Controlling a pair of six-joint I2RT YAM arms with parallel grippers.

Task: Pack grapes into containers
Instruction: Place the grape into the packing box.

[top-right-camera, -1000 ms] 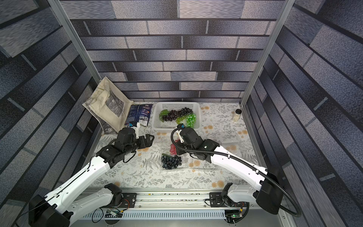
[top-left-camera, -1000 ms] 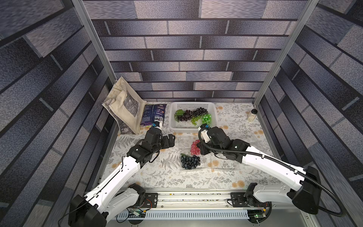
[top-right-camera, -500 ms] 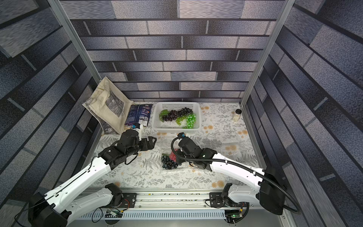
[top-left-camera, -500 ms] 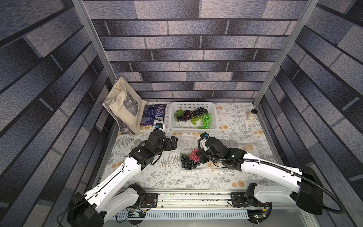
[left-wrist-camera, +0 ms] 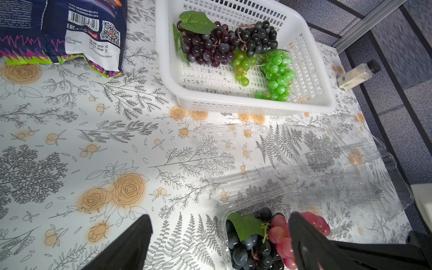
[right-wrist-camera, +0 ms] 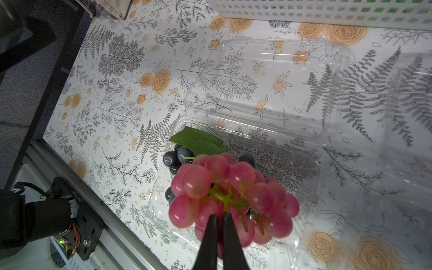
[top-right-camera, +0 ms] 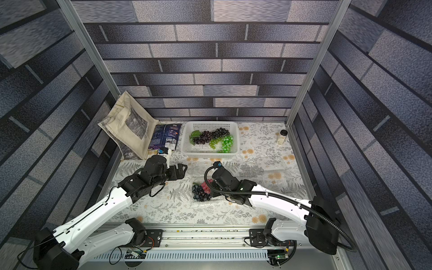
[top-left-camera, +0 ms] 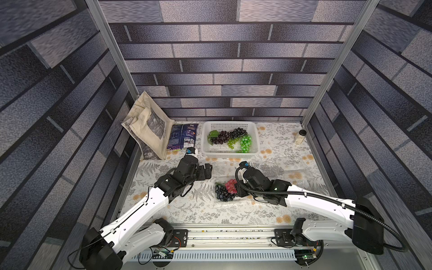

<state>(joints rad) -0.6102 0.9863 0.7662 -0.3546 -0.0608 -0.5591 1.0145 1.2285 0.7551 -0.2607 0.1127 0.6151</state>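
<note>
My right pincer [right-wrist-camera: 219, 216] nips the red grape bunch [right-wrist-camera: 233, 184] by its stem; it seems light and floppy. Left pincer [left-wrist-camera: 219, 217] gapes empty.

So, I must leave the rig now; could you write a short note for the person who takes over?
Right gripper: shut on the stem of the red bunch, held over the open container.
Left gripper: open, holding nothing, above the table beside that container.
Done: the dark bunch lies in that container.
Left: release the red bunch; pack the four bunches in the white basket; the other clear containers are empty.
</note>
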